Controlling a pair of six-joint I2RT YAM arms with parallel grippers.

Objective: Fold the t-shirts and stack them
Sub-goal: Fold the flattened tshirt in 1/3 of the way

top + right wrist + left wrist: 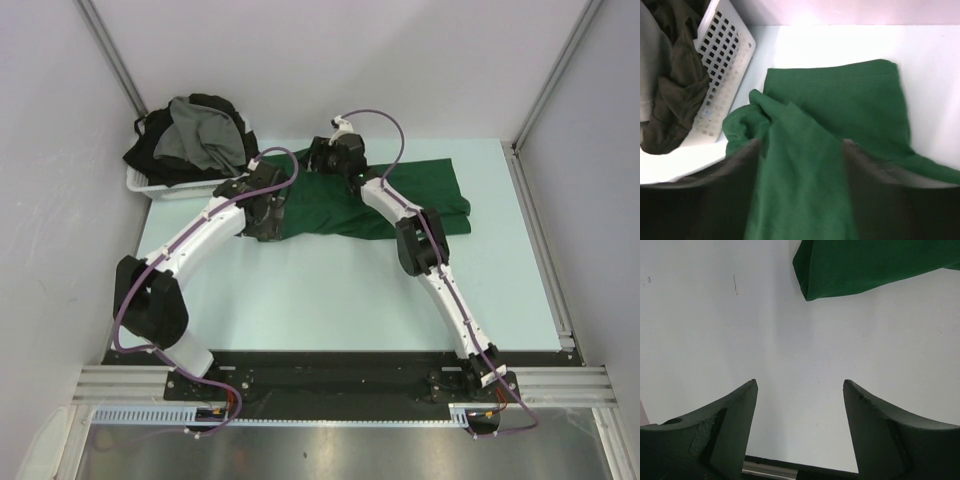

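Note:
A dark green t-shirt (420, 190) lies partly folded across the far middle of the table. My right gripper (325, 160) hovers over it, left of its middle. In the right wrist view its fingers (875, 170) are blurred and stand apart, and a raised fold of the green t-shirt (840, 95) runs between them. My left gripper (265, 215) is at the shirt's near left edge. It is open over bare table (800, 385), with only a corner of the green t-shirt (865, 265) above it. A grey t-shirt (205, 135) and black t-shirts (150, 150) are heaped in the basket.
The white plastic basket (150, 185) stands at the far left corner, close to the left arm's wrist; its perforated wall (725, 60) is just left of the green shirt. Walls and metal rails close in the table on three sides.

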